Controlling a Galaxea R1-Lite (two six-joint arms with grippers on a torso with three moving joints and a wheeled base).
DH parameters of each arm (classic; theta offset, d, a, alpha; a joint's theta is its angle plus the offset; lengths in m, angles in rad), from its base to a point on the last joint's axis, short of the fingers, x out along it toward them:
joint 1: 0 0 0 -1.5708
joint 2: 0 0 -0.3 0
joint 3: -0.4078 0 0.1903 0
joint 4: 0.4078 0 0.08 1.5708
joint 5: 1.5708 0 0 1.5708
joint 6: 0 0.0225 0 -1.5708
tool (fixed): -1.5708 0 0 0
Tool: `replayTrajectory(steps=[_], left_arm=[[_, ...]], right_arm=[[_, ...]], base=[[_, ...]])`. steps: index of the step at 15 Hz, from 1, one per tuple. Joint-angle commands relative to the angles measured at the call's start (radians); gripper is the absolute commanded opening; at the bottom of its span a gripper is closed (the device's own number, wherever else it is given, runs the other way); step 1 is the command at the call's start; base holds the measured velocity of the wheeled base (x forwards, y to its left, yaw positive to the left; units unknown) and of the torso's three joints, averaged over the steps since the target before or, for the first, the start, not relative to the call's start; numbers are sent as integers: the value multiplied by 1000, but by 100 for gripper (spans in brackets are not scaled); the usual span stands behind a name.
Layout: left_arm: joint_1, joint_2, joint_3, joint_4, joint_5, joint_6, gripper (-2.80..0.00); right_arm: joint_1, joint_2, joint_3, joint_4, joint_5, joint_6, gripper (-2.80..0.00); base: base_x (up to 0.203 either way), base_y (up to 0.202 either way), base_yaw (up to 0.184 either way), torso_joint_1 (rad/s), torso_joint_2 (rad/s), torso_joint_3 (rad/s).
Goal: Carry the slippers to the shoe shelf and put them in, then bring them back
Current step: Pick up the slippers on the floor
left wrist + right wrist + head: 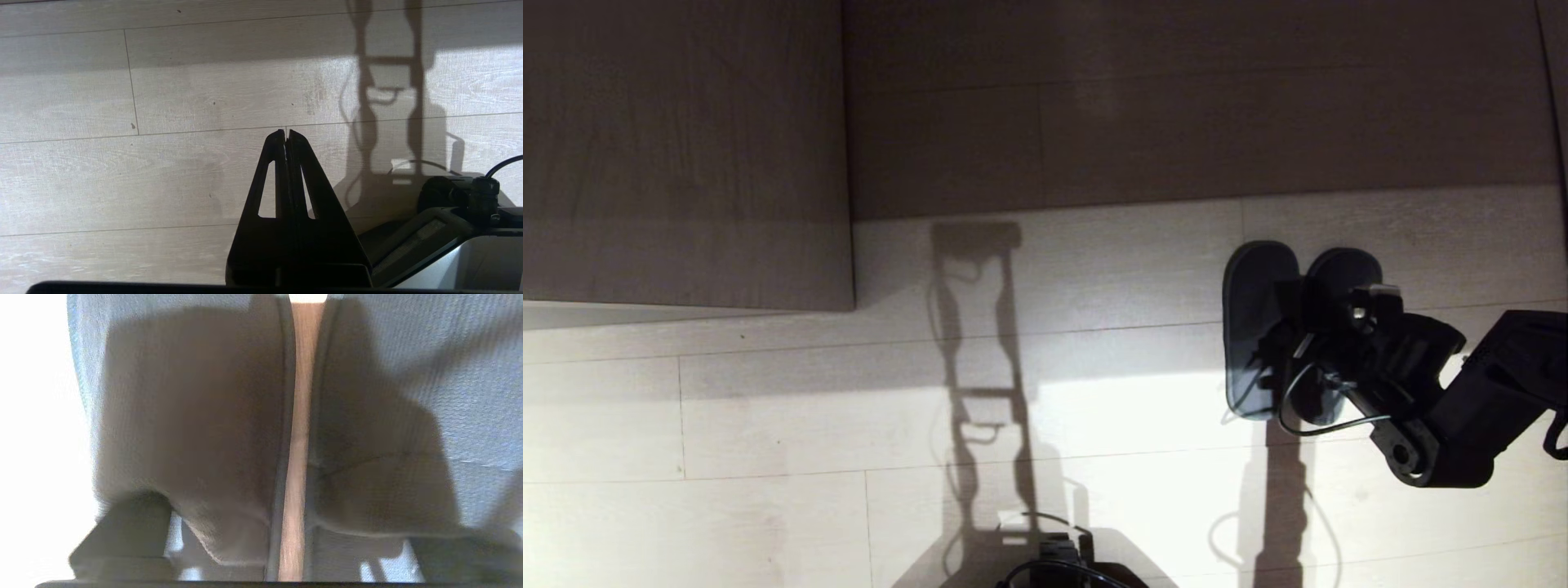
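Right wrist view: right hand (286, 555) spread wide, straddling the inner sides of the dark grey-blue fabric slippers (196, 416) lying side by side on the pale wood-plank floor (768, 408); grip unconfirmed.

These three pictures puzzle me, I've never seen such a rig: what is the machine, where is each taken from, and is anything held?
It is a two-armed wheeled robot. The head camera looks down at a pale plank floor, where the slippers lie side by side with a wooden unit nearby. The right gripper hangs just over the slippers, jaws wide, one either side of the pair; nothing is gripped yet. The other two cameras ride on the wrists. The left gripper is parked over bare floor, jaws shut and empty.
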Motion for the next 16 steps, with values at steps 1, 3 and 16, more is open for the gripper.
replayTrajectory(steps=[1, 3, 16], left_arm=[[0, -1, 0, -1, 0, 0, -280], [0, -1, 0, -1, 0, 0, -280], [-1, -1, 0, -1, 0, 0, -280]], right_arm=[[0, 15, -27, -9, 2, 1, -280], [0, 37, -65, -9, 9, -3, -280], [-5, -353, 308, 2, 167, 0, -280]], base=[[0, 0, 0, 0, 0, 0], [0, 0, 0, 0, 0, 0], [0, 0, 0, 0, 0, 0]])
